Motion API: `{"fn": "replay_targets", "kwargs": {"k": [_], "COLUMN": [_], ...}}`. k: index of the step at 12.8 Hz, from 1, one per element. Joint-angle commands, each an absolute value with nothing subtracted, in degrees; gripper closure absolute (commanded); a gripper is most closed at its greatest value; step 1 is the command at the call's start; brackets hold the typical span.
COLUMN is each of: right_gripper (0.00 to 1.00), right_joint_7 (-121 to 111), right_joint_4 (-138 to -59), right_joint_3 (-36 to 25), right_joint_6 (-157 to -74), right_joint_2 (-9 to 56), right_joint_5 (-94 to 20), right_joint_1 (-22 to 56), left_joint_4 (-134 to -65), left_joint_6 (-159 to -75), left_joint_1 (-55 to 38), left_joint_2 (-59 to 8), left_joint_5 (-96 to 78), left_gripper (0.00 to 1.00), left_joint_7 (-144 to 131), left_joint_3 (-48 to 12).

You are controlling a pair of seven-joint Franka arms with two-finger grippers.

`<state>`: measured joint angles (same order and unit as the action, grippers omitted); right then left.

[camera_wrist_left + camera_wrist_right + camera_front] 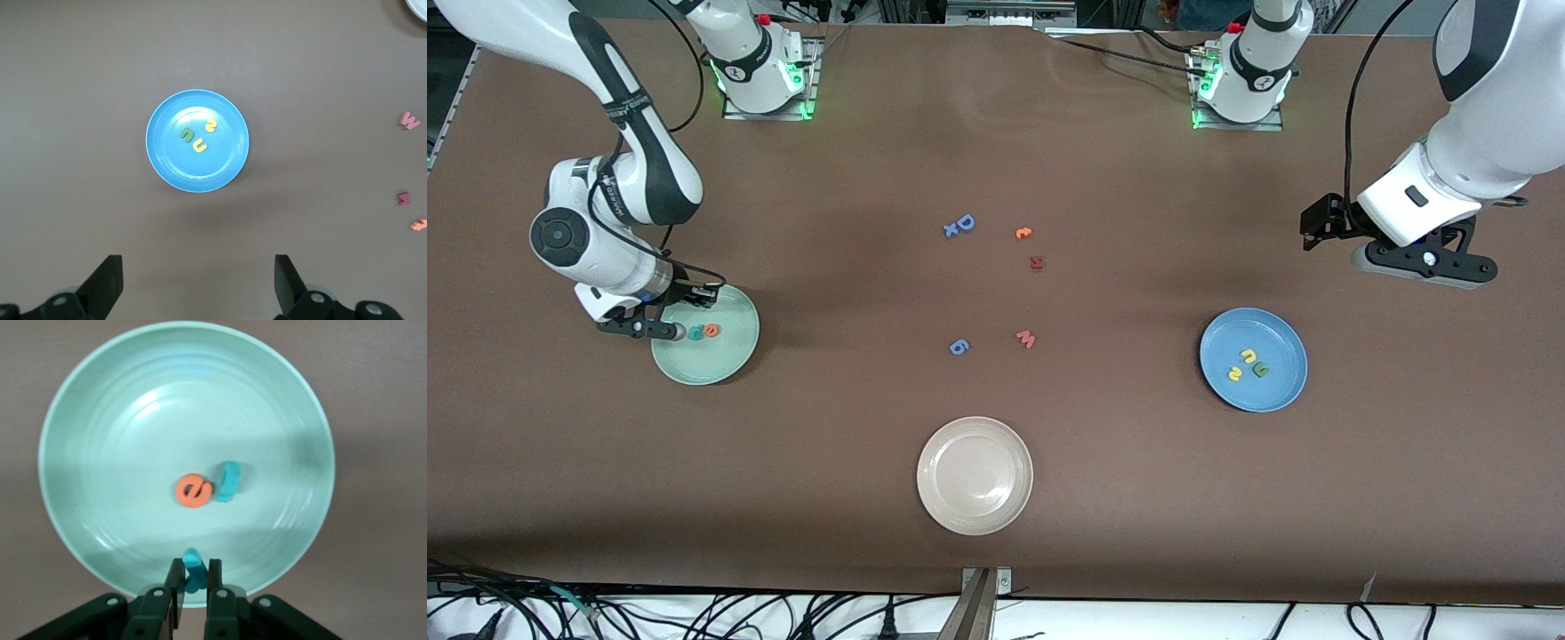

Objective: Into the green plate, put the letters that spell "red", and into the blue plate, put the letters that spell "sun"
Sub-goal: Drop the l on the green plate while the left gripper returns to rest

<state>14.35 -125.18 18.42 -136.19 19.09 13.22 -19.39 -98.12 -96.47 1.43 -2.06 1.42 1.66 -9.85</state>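
Last letter of "red" in hand. My right hand [193,587] was clamped on a teal letter [193,568] over the green plate's [734,360] rim; the orange "e" [193,491] and other teal letter [229,481] lay inside. I judged release came next.

Left hand [197,283] waited wide open and empty, above the blue plate [167,167] holding s [210,125], u [199,145], n [187,134].
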Motion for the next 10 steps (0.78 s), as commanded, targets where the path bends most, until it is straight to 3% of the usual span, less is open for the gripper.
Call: {"fn": "replay_targets", "kwargs": {"k": [1, 4, 10], "right_gripper": [0.68, 0.01, 0.00], "right_joint_7": [14.2, 14.5, 20.3], "right_joint_4": [-125.4, -125.0, -122.2], "right_joint_3": [18.7, 18.7, 17.0], "right_joint_6": [-136.4, -136.4, -135.7], "right_joint_2": [18.9, 18.9, 19.5], "right_joint_5": [14.0, 13.4, 13.3], "right_joint_1": [-19.4, -19.3, -13.4], "left_joint_4": [-100.4, -100.4, -100.5], "left_joint_6": [-96.7, -96.7, -96.6], "left_joint_1": [2.4, 1.7, 0.2], "left_joint_2": [0.3, 0.4, 1.2], "left_joint_5": [0.1, 0.4, 0.6], "left_gripper": [0.00, 0.00, 0.00], "left_joint_7": [3.2, 3.0, 3.2], "left_joint_3": [-10.5, -10.1, -8.4]}}
